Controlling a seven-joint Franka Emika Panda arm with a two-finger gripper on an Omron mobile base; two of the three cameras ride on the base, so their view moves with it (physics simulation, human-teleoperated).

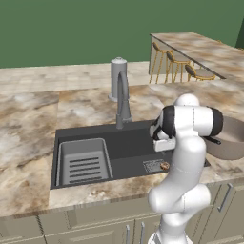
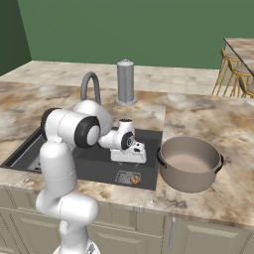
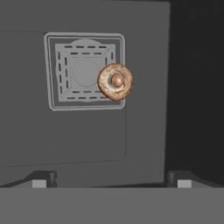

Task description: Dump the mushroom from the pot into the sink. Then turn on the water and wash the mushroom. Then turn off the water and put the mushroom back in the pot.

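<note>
Looking from the left base view, the mushroom [image 1: 164, 166] lies on the right edge of the square drain grate [image 1: 153, 166] in the dark sink [image 1: 128, 143], just below the white arm's hand, which hangs over the basin's right part. A grey ribbed tray [image 1: 83, 162] sits in the sink's left half, the gooseneck faucet [image 1: 122, 102] stands behind the basin, and a grey domed cylinder [image 1: 118, 78] stands further back on the marbled worktop [image 1: 28, 138]. The pot [image 1: 228, 138] is half hidden behind the arm.

From the right base view, the pot [image 2: 190, 162] shows whole, upright on the worktop just right of the sink [image 2: 99, 166], its inside bare. The mushroom [image 2: 135, 180] rests at the grate's [image 2: 127, 176] right side, beneath the hand.

Along the hand view, the pincer [image 3: 111, 179] is released, its two dark tips spread wide at the bottom. The mushroom [image 3: 115, 82] lies ahead between them, overlapping the grate's [image 3: 83, 72] right rim, apart from both tips.
</note>
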